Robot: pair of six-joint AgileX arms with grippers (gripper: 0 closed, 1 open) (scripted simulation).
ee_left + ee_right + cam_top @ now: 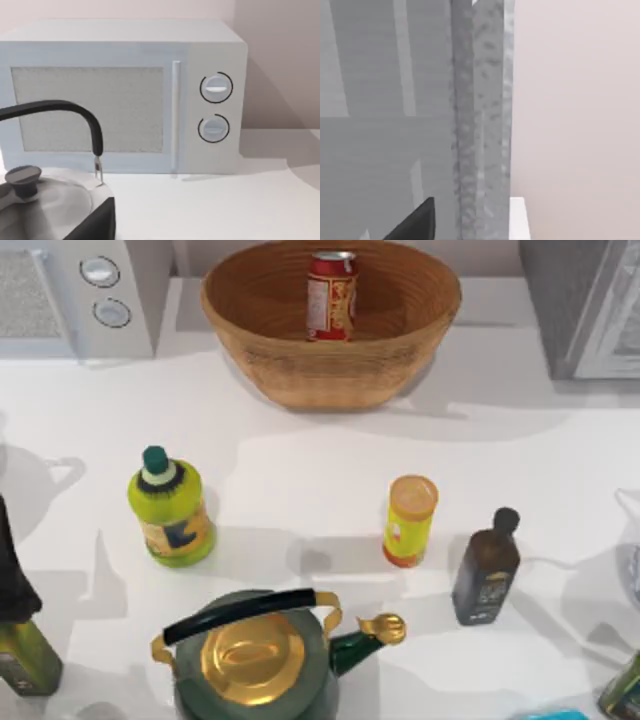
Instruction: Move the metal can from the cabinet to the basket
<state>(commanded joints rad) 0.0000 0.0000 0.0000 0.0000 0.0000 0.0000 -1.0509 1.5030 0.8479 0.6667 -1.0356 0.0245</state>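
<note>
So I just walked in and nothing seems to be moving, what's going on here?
The small red metal can stands upright inside the large woven wicker basket at the back of the table, so the move from the grey speckled cabinet looks done. Nothing is handling it now. The left wrist view faces the white microwave, and the right wrist view faces the cabinet's side.

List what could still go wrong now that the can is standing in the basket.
1. The metal can stands upright on the curved inside of the basket; a bump to the basket might tip it over.
2. The right wrist view looks closely at the cabinet, so that arm may brush it when it moves.
3. The left wrist view has a grey kettle close in front of the microwave; a careless move there could knock it.
</note>
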